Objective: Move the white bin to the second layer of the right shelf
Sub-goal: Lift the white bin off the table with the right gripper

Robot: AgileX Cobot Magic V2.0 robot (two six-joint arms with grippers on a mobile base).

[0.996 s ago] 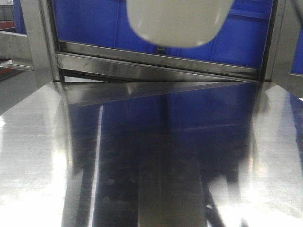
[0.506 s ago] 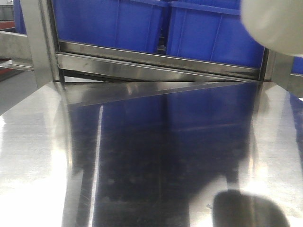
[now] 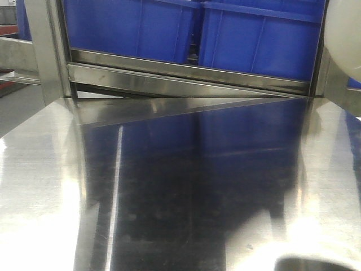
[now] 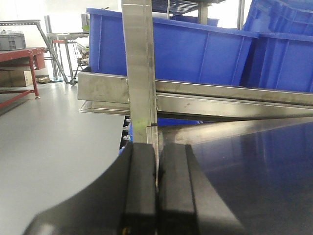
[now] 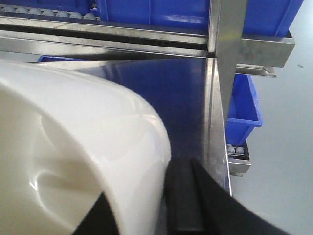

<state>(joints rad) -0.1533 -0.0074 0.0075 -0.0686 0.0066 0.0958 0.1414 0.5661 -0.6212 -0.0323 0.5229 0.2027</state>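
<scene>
Up at 2 o'clock in the front view, white bin [image 3: 344, 34] hangs above the steel table [image 3: 45, 186], mostly cropped off-frame. Right claw [image 5: 139, 213] looks pinched on the bin wall with one finger [image 5: 183, 196] outside. Inner finger is hidden, so bite depth unknown. Left claw [image 4: 156, 196] is closed on nothing. Risks: glossy tapered wall slips from a thin pinch, or bin clips the steel upright [image 5: 225, 73] at 1 o'clock in the right wrist view, or the blue crates [image 3: 254, 39]. Can't tell which level is the right shelf second layer; only a strip of rollers [image 5: 49, 12] shows at 11 o'clock.
</scene>
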